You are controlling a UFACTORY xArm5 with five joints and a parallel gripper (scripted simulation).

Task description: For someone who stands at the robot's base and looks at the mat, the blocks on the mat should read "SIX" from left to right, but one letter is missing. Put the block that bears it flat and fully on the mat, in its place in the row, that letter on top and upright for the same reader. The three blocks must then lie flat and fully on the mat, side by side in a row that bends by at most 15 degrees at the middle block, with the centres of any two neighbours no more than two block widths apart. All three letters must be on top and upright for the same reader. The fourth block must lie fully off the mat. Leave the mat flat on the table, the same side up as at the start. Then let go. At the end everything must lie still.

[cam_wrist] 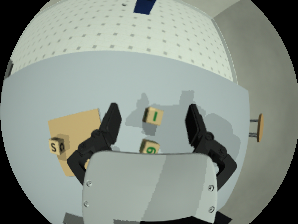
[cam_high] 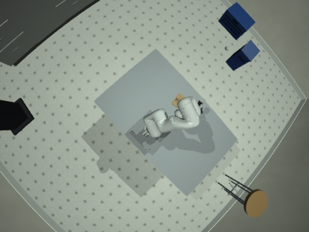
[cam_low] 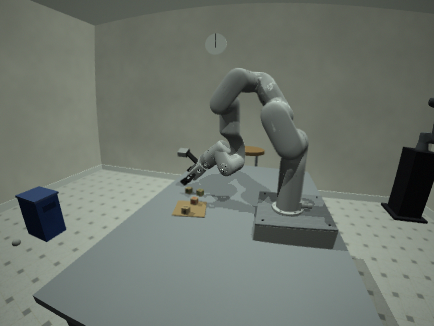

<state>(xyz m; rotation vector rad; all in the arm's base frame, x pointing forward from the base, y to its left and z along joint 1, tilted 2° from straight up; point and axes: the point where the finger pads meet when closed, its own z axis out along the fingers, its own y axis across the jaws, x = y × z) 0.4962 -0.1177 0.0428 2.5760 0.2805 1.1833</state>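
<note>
The block marked S (cam_low: 185,210) (cam_wrist: 54,146) sits on the mat (cam_high: 176,103) (cam_low: 178,212) (cam_wrist: 75,127). Past the mat, on the worktop (cam_high: 142,82) (cam_low: 200,260) (cam_wrist: 45,100), lie the green-marked I block (cam_low: 188,190) (cam_wrist: 153,116) and another block (cam_low: 200,192) (cam_wrist: 150,147). The jaws (cam_high: 201,107) (cam_low: 187,179), spread wide, hang beyond it.

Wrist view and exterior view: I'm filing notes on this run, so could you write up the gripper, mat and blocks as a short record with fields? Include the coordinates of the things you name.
gripper: open, above the table (cam_high: 142,76) (cam_low: 200,270) (cam_wrist: 125,75); gripper (cam_high: 201,107) (cam_low: 187,179) (cam_wrist: 153,111) holds nothing
mat: tan mat (cam_high: 175,103) (cam_low: 200,212) (cam_wrist: 75,125), on the table
blocks on mat: S block (cam_low: 185,210) (cam_wrist: 54,146); second block (cam_low: 194,200), its letter hidden
blocks off mat: I block (cam_low: 188,190) (cam_wrist: 153,116), green letter; fourth block (cam_low: 200,192) (cam_wrist: 150,147), green mark, reading uncertain
row: incomplete, two blocks on mat
</note>
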